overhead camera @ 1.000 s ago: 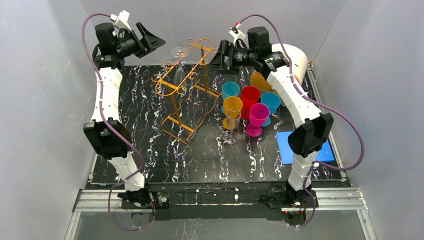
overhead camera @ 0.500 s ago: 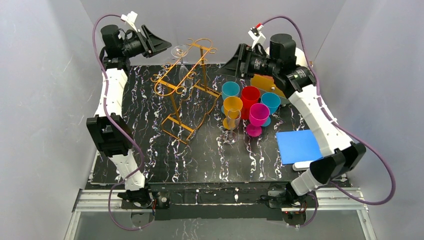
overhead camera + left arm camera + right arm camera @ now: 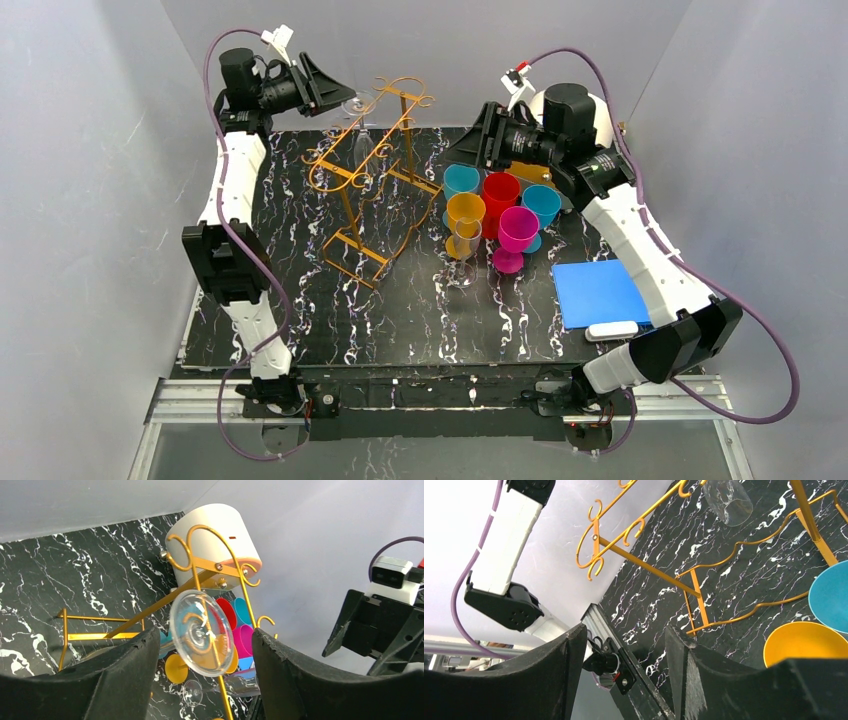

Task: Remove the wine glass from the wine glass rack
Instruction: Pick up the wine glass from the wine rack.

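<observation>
Wine glass (image 3: 355,104): it is seen hanging upside down at the far end of the gold rack (image 3: 349,215), its stem held in a curled hook on the outer side of the left rail and its round foot resting on that hook. In the left wrist view the foot (image 3: 201,632) is framed between the spread fingers of the left gripper (image 3: 202,637), which is raised to rail height just beside the glass. No contact can be made out, so the jaws are taken to be wide apart with nothing pinched. The bowl (image 3: 727,500) is seen from the right wrist, hanging free below the rails above the black marble table (image 3: 400,310).

The step in hand is judged to be the approach, with the grasp not yet made. Next, the jaws would need to be brought around the stem or foot and closed gently. The glass would then have to be slid out of the hook, away from the rail, not pulled straight up or down.

The right gripper (image 3: 472,140) is held well apart from the rack, above the coloured cups (image 3: 500,200), its jaws spread and empty.
</observation>
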`<state>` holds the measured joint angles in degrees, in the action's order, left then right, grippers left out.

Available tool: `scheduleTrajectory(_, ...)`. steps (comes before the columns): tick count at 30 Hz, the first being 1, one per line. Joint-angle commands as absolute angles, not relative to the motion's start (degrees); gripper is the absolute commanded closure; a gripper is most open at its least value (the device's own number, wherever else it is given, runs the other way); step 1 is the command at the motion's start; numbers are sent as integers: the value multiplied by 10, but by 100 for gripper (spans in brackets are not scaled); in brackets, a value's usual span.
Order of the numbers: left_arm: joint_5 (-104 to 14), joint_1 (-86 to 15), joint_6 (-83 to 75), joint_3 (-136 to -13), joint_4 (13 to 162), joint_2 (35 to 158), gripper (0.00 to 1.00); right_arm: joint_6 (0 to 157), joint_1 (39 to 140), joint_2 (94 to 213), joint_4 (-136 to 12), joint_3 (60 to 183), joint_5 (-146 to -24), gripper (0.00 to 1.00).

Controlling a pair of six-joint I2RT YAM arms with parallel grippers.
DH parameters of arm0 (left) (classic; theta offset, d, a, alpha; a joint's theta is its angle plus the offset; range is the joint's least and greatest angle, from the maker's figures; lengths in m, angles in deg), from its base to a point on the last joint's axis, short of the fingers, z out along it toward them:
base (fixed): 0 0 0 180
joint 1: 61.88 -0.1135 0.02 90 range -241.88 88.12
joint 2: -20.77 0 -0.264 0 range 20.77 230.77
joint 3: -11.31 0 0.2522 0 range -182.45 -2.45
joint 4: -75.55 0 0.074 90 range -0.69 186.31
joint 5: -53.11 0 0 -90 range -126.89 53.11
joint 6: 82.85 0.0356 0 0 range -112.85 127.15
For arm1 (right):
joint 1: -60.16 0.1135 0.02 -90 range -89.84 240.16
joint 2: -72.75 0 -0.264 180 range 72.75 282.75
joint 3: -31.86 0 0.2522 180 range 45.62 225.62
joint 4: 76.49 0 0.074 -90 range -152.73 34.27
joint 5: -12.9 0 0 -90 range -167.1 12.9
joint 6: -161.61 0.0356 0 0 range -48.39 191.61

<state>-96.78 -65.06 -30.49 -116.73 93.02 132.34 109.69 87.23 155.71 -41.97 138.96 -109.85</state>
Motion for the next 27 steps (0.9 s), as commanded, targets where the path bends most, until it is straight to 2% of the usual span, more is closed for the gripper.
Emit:
scheduleTrajectory(1,-984,-647,-281,-1176,955,1320,36,1052,874,1543,-398,1420,-1113,34)
scheduleTrajectory(4,-967,-641,-255,-1181,981,1321,39,1040,874,1532,-392,1408,-1095,33)
scheduleTrajectory(8,-963,-641,-250,-1213,1007,1342,54,1030,874,1515,-395,1388,-1069,32)
scheduleTrajectory(16,-958,-634,-243,-1228,1026,1351,56,1006,875,1506,-383,1387,-1046,25)
scheduleTrajectory(19,-954,-631,-234,-1227,1045,1351,63,1011,874,1512,-373,1390,-1047,24)
scheduleTrajectory(21,-944,-631,-215,-1226,1065,1347,70,1015,874,1513,-369,1389,-1049,24)
scheduleTrajectory(27,-928,-631,-214,-1234,1076,1342,78,1016,874,1511,-368,1381,-1040,23)
